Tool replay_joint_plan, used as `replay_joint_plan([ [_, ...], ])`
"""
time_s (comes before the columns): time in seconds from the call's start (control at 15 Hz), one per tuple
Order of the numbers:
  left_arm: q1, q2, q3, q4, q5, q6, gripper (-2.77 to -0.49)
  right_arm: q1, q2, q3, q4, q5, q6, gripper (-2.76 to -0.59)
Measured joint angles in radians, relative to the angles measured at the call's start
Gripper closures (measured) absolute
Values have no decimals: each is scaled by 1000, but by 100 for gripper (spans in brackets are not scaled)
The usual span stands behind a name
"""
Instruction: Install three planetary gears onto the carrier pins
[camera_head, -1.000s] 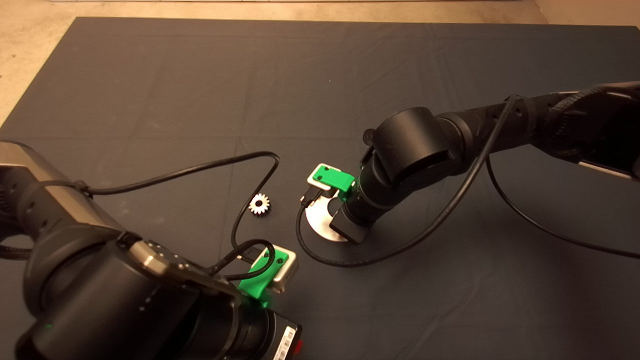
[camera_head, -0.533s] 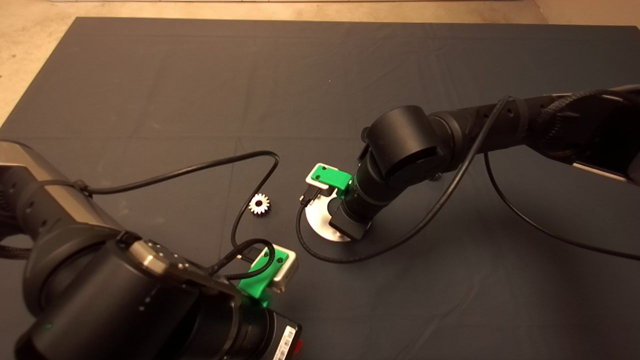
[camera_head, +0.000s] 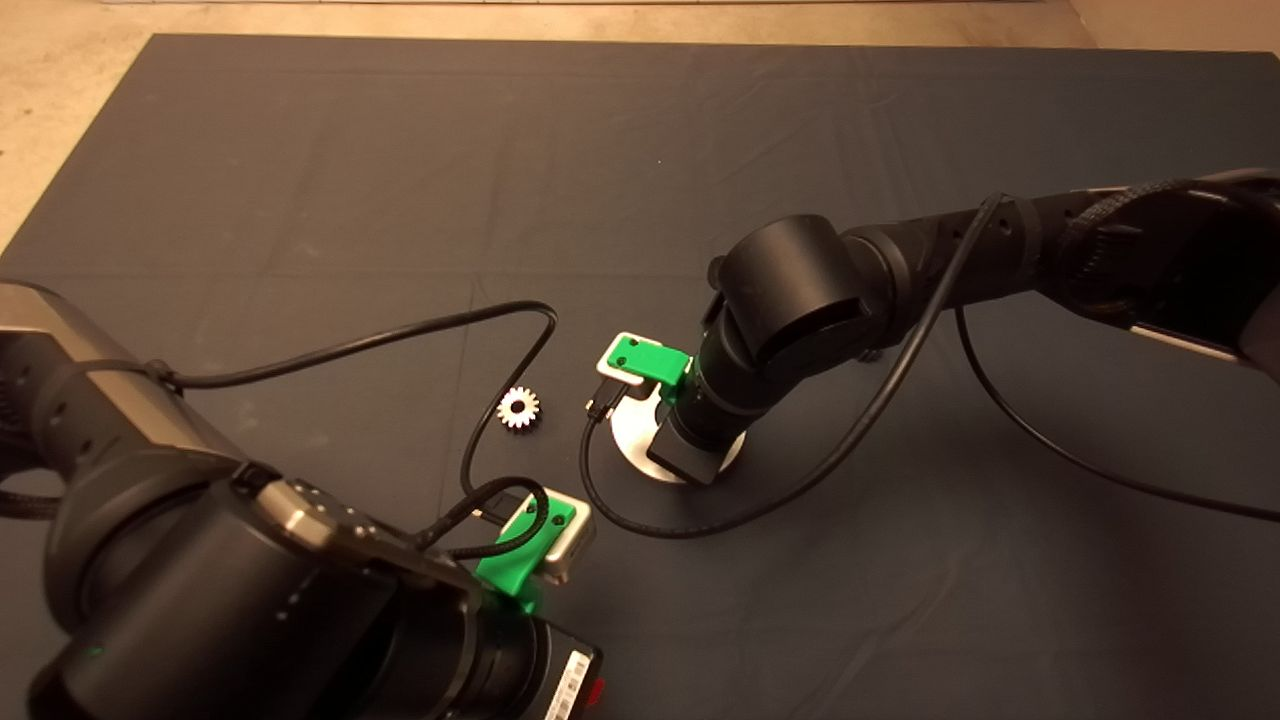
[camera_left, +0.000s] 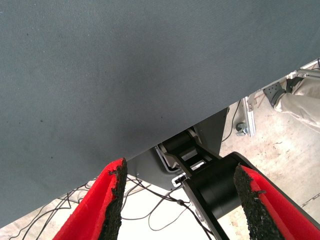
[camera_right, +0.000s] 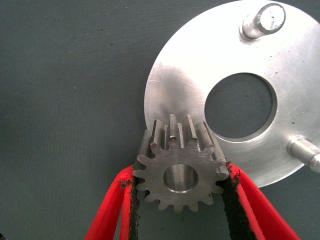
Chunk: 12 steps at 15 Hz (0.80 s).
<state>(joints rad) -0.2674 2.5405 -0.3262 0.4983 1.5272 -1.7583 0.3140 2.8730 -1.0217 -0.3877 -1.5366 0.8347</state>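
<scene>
My right gripper pinches a gear by opposite teeth, bore showing, over the disc at its 7 o'clock rim. I judge it small, rigid, slippery steel. Two pins show bare. My left gripper gapes empty, parked.

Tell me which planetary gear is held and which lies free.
The gear clamped between the right end effector fingers, over the carrier disc's edge, is held. The other gear lies alone on the mat, left of the disc.
</scene>
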Motion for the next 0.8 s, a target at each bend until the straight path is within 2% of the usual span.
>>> replay_joint_plan([
  [0.13, -8, 0, 0, 1, 0, 0, -147, -5, 0, 5, 0, 1, 0, -93],
  [0.8, -10, -3, 0, 1, 0, 0, -147, -14, -29, 13, 0, 2, -17, -93],
])
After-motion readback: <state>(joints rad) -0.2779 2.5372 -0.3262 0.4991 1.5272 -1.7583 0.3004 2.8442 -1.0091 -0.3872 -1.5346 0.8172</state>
